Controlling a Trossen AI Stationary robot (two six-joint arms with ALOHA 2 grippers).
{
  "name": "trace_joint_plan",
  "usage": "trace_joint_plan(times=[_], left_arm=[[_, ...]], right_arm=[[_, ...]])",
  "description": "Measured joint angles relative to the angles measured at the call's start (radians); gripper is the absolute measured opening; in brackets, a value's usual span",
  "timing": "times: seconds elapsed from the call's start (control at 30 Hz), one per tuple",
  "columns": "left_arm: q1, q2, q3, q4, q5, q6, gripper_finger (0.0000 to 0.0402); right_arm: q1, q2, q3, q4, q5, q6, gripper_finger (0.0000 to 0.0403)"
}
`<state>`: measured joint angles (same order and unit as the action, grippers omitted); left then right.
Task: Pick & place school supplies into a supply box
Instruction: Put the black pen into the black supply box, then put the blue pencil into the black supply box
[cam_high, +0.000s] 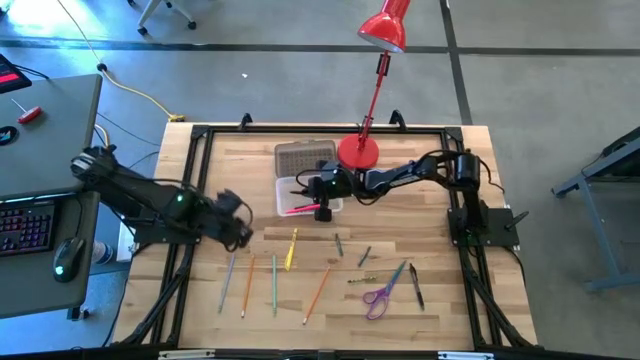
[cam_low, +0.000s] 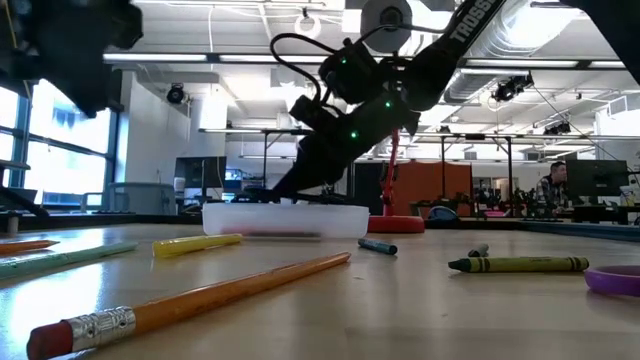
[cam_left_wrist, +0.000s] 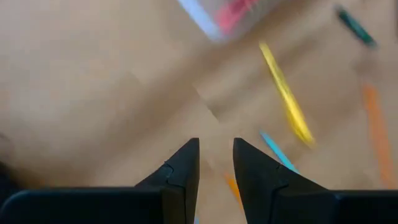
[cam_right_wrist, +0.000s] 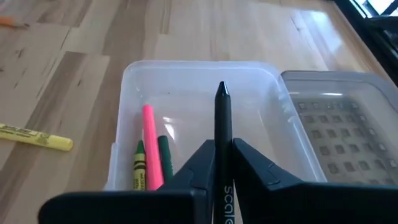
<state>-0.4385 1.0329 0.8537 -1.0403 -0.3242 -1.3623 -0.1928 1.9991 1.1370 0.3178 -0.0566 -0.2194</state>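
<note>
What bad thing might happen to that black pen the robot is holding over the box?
The right tool holds the black pen above the clear box, pointing toward the left side of the table. Let go like this, it might land tilted on the rim or bounce out. It may also knock the pink marker and crayons already inside. The open lid sits close beside, so the pen might slide onto it.
</note>
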Motion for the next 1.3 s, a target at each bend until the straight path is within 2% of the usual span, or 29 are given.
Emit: trace_joint_plan(times=[0.07, 0.17, 0.4, 0.57, 0.7, 0.87, 1.0, 1.1, 1.3], left_arm=[[-0.037, 0.017, -0.024, 0.064, 0.084, -0.049, 0.0129], [-0.095, 0.065, -0.035, 0.08, 0.135, -0.13, 0.0129], [-0.273, 0.177, -0.037, 0.095, 0.135, -0.442, 0.0129], [-0.405, 0.285, -0.037, 0.209, 0.132, -0.713, 0.0129], [-0.485, 0.377, -0.037, 0.29, 0.14, -0.86, 0.0129], [-0.526, 0.466, -0.037, 0.335, 0.222, -0.921, 0.0129], [-0.54, 0.496, -0.037, 0.319, 0.296, -0.943, 0.0129], [-0.54, 0.509, -0.037, 0.306, 0.292, -0.945, 0.0129], [-0.537, 0.554, -0.035, 0.292, 0.217, -0.899, 0.0129]], right_arm=[[0.0, 0.0, 0.0, 0.0, 0.0, 0.0, 0.0047], [0.0, 0.0, 0.0, 0.0, 0.0, -0.014, 0.0067], [0.003, 0.0, 0.0, 0.0, 0.0, -0.022, 0.0103], [0.003, 0.0, 0.0, 0.0, -0.005, 0.004, 0.0114], [0.003, 0.0, 0.0, 0.0, -0.006, 0.041, 0.0114], [0.009, 0.0, -0.001, -0.008, -0.006, 0.115, 0.0114], [0.03, 0.0, -0.001, -0.015, -0.006, 0.107, 0.0114], [0.05, -0.001, -0.001, -0.007, -0.006, 0.107, 0.0114], [0.103, -0.027, -0.001, -0.017, -0.007, 0.107, 0.0114]])
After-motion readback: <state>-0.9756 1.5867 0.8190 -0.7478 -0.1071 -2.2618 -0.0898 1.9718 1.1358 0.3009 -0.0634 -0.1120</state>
